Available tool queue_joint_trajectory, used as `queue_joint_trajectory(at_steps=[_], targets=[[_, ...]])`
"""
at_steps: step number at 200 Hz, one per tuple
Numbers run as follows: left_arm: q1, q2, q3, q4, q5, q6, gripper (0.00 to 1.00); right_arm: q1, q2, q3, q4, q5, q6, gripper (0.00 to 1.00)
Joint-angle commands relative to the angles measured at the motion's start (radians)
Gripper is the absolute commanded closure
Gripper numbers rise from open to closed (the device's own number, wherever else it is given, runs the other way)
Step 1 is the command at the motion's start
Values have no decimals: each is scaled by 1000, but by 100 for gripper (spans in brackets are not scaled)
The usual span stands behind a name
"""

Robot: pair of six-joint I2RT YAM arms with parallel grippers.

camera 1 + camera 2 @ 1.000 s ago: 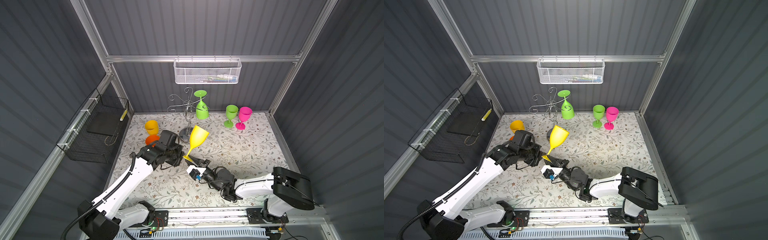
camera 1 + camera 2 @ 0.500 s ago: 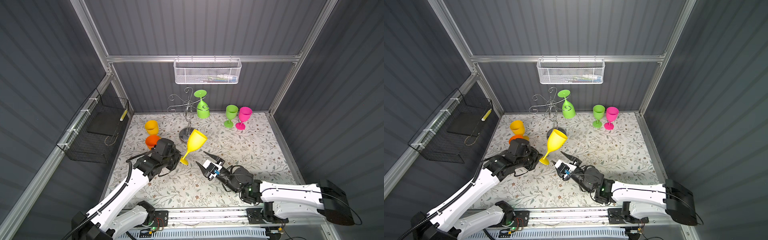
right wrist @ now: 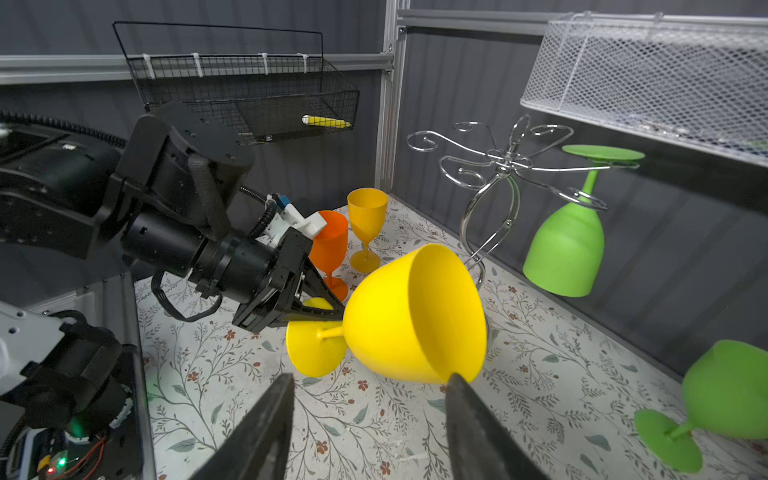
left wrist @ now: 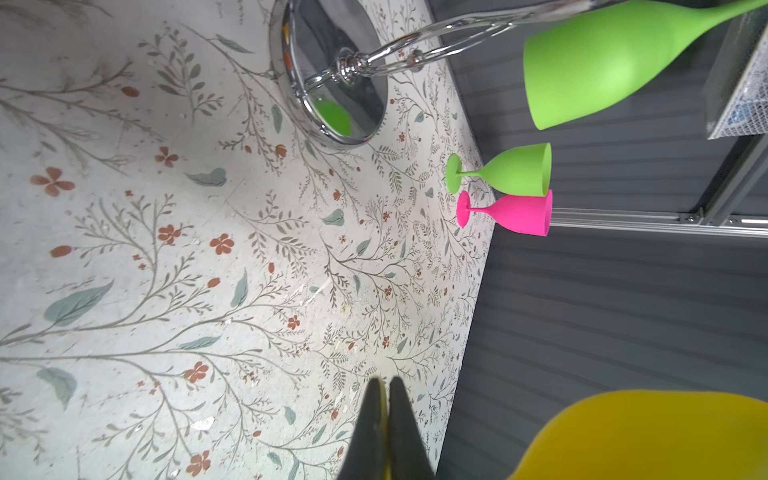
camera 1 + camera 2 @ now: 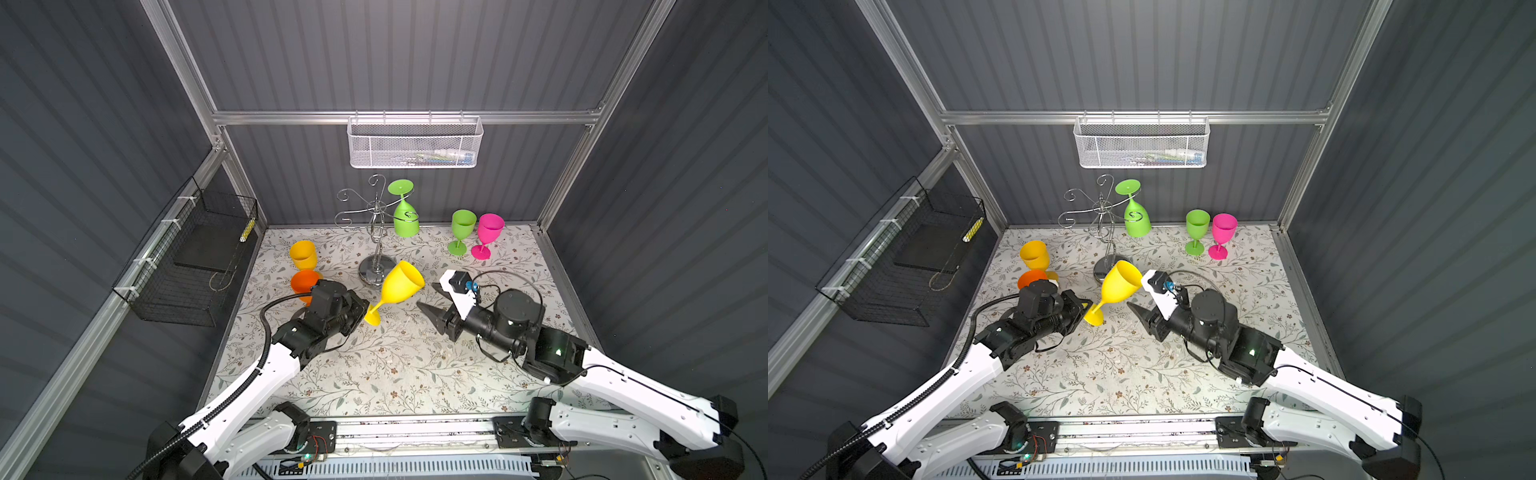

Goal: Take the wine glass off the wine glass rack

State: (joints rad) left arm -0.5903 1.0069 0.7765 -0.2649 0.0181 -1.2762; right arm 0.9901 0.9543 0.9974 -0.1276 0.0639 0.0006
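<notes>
Floral tabletop, grey booth: yellow wine glass off the wine glass rack.
Left gripper is clenched on its foot, holding it tilted near the rack's base; right gripper gapes beside the bowl (contact unclear). One green wine glass hangs upside down from a rack arm.

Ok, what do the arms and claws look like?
Both arms have white shell links and black joint housings. The left arm carries a black corrugated conduit; the right arm shows loose black cables and a green light. The left claw and right claw have black tapered fingers.
</notes>
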Motion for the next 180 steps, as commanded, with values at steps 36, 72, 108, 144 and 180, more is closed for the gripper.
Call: queue_joint_trajectory(at_steps=[36, 72, 108, 144, 180], targets=[[1, 31, -5, 123, 60, 129, 100, -97, 140, 208, -310, -263, 186, 43], [1, 27, -11, 157, 75, 158, 100, -116, 219, 272, -359, -277, 190, 46], [2, 17, -15, 169, 84, 185, 100, -120, 250, 298, -363, -322, 193, 53], [1, 10, -13, 174, 88, 196, 100, -122, 271, 313, -370, -369, 202, 64], [0, 5, -9, 169, 88, 207, 100, -122, 290, 331, -389, -384, 203, 87]])
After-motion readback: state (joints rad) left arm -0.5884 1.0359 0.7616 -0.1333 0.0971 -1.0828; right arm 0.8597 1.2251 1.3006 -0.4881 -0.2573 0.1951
